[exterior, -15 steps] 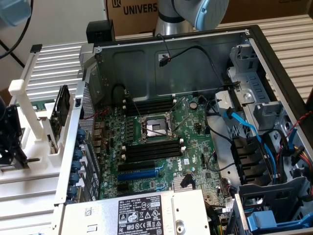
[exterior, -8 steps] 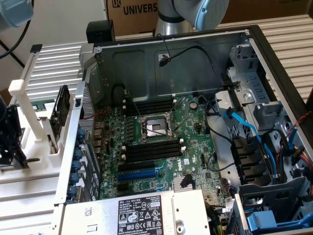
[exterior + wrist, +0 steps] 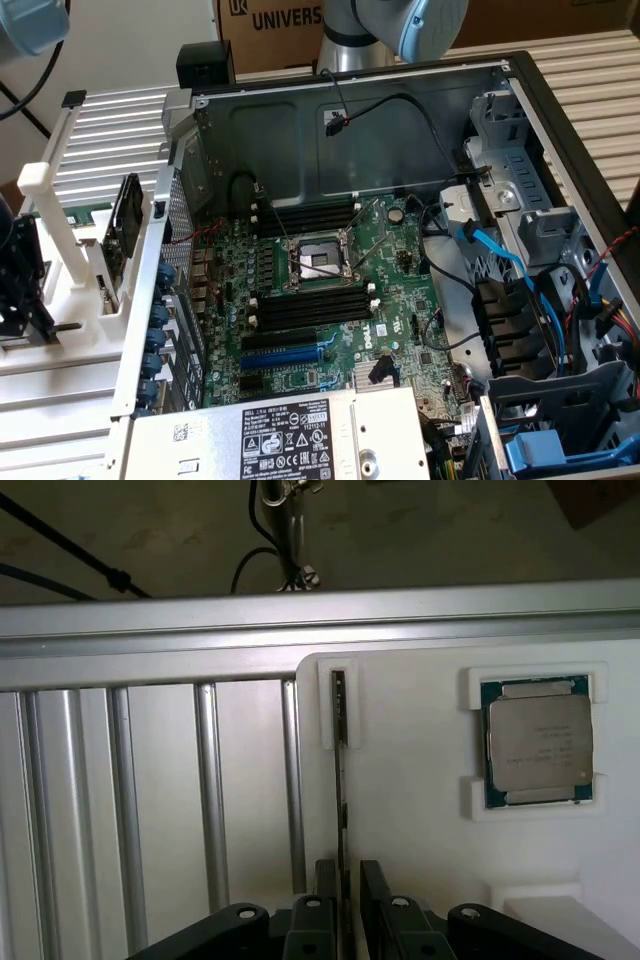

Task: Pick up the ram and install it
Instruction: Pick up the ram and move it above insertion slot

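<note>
The ram stands on its long edge in a white fixture, so in the wrist view it is a thin dark line with its far end in a white slot. My gripper is open over the ram's near end, with one black finger on each side and a small gap left. In the exterior view my gripper hangs at the far left over the white fixture, outside the computer case. The motherboard lies in the open case with long black slots on both sides of the processor socket.
A processor chip sits in a white pocket beside the ram. A slatted aluminium table borders the fixture. The metal case wall stands between fixture and motherboard. A blue slot, cables and a power supply crowd the case.
</note>
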You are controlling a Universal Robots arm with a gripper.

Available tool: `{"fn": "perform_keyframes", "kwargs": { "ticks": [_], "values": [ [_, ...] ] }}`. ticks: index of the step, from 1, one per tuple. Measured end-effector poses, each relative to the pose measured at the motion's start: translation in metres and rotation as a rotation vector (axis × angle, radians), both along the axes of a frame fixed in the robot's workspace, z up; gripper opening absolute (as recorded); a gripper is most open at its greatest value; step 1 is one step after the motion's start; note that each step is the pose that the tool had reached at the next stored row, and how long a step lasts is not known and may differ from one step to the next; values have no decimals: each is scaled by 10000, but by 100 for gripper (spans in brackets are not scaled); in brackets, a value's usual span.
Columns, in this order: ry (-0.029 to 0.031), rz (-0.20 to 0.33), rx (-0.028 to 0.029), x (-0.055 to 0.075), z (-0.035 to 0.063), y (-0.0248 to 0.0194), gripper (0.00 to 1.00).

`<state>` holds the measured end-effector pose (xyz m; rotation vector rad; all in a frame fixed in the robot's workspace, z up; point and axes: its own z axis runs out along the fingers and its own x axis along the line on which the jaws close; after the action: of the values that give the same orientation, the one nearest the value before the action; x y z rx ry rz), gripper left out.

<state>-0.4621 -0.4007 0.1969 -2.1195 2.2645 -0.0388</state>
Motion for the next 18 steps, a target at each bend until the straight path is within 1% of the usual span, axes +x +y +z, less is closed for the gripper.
{"fn": "perform_keyframes", "kwargs": {
  "ticks": [6,8,9,10,18],
  "values": [
    [0,0,0,0,0,0,24],
    [2,0,0,-1,0,0,22],
    [1,0,0,0,0,0,16],
    [1,0,0,0,0,0,14],
    [1,0,0,0,0,0,14]
  ]
}}
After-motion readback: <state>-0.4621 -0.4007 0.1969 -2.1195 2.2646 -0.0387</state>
